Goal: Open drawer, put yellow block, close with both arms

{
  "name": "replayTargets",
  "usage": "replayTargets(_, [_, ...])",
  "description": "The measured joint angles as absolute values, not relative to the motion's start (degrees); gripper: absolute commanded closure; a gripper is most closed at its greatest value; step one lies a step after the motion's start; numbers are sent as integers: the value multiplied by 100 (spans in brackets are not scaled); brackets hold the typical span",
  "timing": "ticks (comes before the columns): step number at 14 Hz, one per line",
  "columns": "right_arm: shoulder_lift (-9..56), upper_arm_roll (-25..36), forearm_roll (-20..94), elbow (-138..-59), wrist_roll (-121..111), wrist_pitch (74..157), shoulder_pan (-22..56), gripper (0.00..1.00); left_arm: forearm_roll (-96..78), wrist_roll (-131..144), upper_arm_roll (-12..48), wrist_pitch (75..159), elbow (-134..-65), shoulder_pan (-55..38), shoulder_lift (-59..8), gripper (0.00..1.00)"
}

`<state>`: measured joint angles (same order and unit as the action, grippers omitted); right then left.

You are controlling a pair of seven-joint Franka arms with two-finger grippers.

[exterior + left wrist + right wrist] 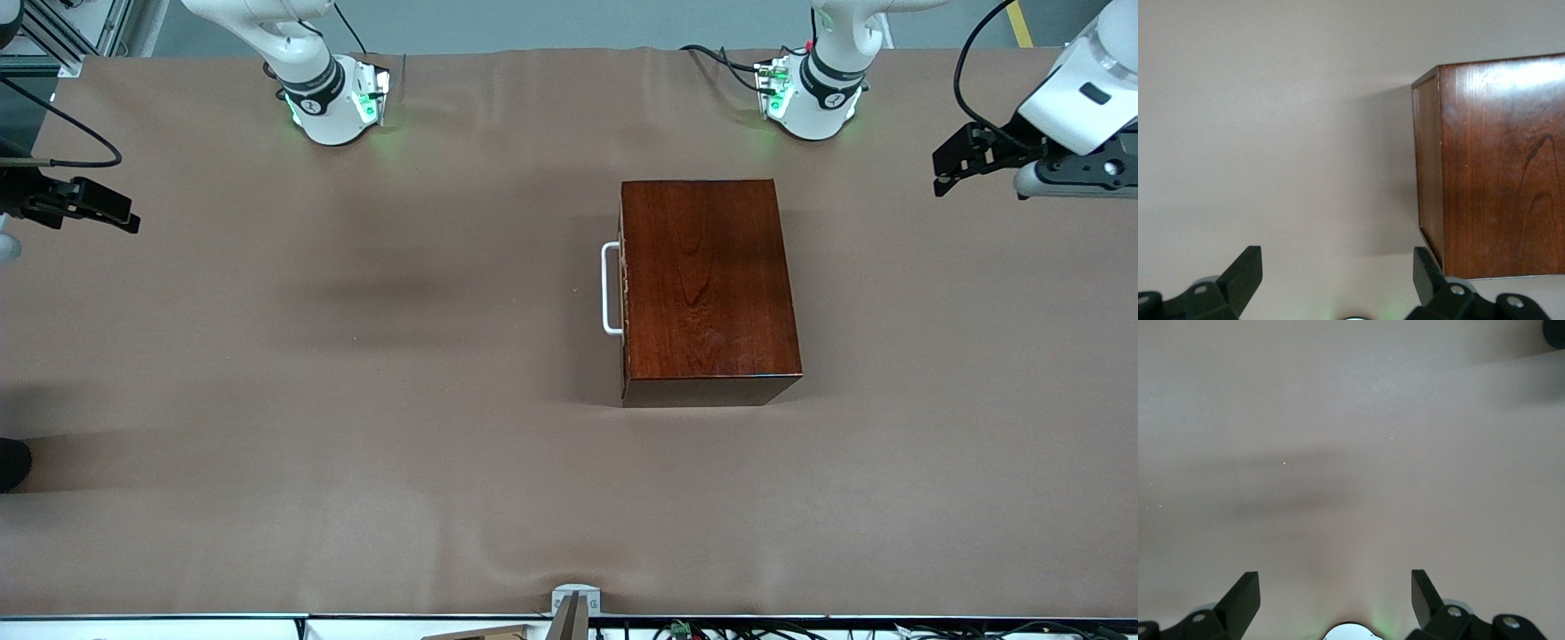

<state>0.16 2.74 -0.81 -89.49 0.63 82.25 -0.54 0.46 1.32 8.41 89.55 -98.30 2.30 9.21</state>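
Observation:
The dark reddish-brown wooden box [707, 284] stands on the table near the left arm's base. Its drawer [624, 293] is shut, with the white bar handle [611, 289] facing the right arm's end of the table. The yellow block is not in view. My left gripper [942, 173] hangs open and empty over the left arm's end of the table; its wrist view [1338, 267] shows the box [1498, 167] a little way off. My right gripper [124, 218] hangs open and empty over the right arm's end of the table; its wrist view [1336, 590] shows mostly bare cloth, with part of a dark object in the top right corner.
A brown cloth [356, 400] covers the table. The two arm bases [333, 102] [813, 98] stand along the edge farthest from the front camera. A dark object [13, 462] sits at the right arm's end. A small metal mount [573, 604] sits at the nearest edge.

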Motion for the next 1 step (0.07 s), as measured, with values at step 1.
replayTargets(1, [16,273,-81,-8949,63,8228,-54,0,47,132,824,8921,-9714,241,855,0])
